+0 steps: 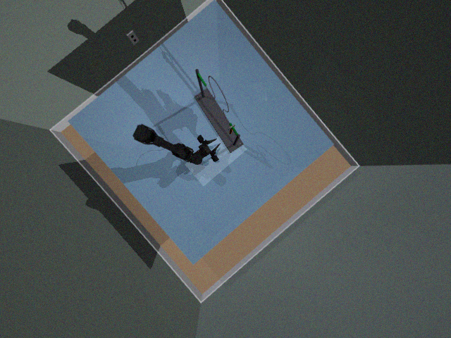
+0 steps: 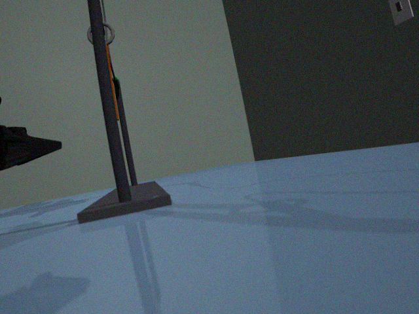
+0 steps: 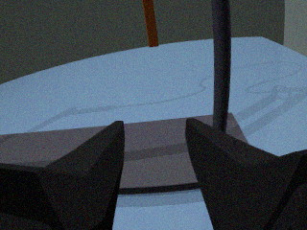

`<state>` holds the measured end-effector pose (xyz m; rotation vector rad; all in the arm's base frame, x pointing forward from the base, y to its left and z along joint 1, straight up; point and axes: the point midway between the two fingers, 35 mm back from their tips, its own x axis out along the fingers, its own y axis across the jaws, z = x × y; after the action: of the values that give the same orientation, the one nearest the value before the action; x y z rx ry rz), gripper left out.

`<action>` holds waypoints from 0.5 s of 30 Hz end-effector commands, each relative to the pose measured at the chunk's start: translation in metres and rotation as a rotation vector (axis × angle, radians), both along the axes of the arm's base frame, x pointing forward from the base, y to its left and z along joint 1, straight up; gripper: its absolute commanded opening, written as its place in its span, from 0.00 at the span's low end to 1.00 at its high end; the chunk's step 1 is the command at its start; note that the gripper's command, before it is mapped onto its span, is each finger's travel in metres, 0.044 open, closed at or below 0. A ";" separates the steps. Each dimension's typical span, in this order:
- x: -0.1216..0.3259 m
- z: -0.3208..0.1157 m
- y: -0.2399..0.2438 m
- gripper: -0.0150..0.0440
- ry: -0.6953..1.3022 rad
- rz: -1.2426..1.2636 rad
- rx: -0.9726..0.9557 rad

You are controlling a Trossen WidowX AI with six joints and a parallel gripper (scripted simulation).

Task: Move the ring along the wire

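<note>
Hand [image 1: 218, 142] [image 3: 155, 128] parted, nothing gripped, beside stand. Ring [image 2: 112, 34] hangs near post [image 1: 236, 139] [image 2: 110, 135] [image 3: 222, 62] at five o'clock from above. Grasp, traverse, release, retreat all remain.

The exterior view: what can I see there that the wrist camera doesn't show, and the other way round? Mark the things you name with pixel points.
Only the exterior view shows the ring [image 2: 110, 29] and a pale wall plate [image 2: 407, 16]. Only the wrist view shows both sides of the jaws, parted with a gap between them. Both show the orange handle [image 2: 112, 82] [image 3: 151, 24], a dark post [image 2: 107, 111] [image 3: 222, 62] and the grey-brown base [image 2: 152, 194] [image 3: 158, 172].
</note>
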<state>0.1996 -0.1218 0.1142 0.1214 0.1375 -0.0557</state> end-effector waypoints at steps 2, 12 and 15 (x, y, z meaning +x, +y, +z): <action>0.015 0.011 -0.005 0.53 0.000 -0.022 -0.044; 0.048 0.042 -0.004 0.53 -0.051 -0.068 -0.130; 0.049 0.043 -0.004 0.53 -0.052 -0.069 -0.131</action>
<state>0.2430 -0.1247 0.1517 0.0000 0.0889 -0.1161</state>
